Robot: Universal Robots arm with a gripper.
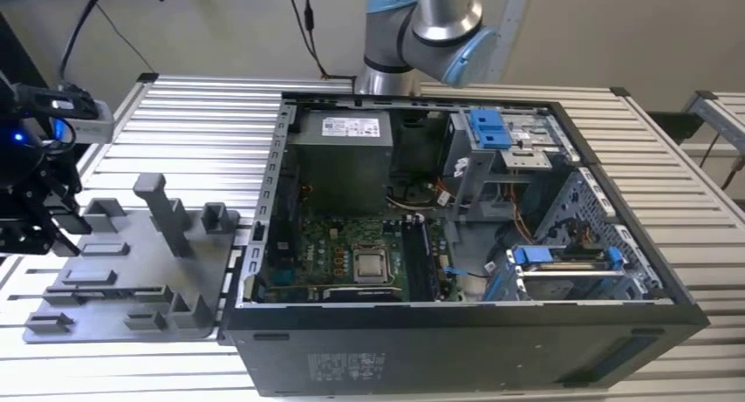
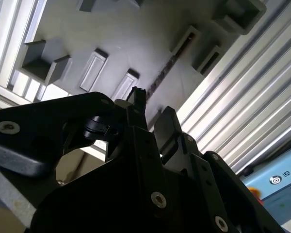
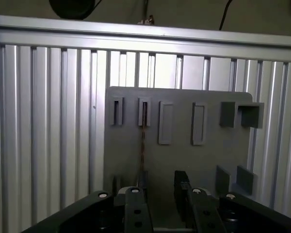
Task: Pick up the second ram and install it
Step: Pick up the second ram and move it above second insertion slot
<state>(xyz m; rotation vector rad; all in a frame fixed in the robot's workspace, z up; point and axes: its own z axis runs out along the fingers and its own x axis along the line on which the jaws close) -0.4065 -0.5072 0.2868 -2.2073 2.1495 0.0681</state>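
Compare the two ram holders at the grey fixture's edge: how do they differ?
The loaded holder carries the ram on edge; the empty holder carries nothing. The empty holder sits by the fixture edge; the loaded holder one place inward, nearer the gripper. Both are grey, slotted and parallel.

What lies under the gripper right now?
The grey fixture plate, with the second ram standing on edge in a slot. The open gripper hangs above it. Its body covers the plate's near edge and the ram's near end.
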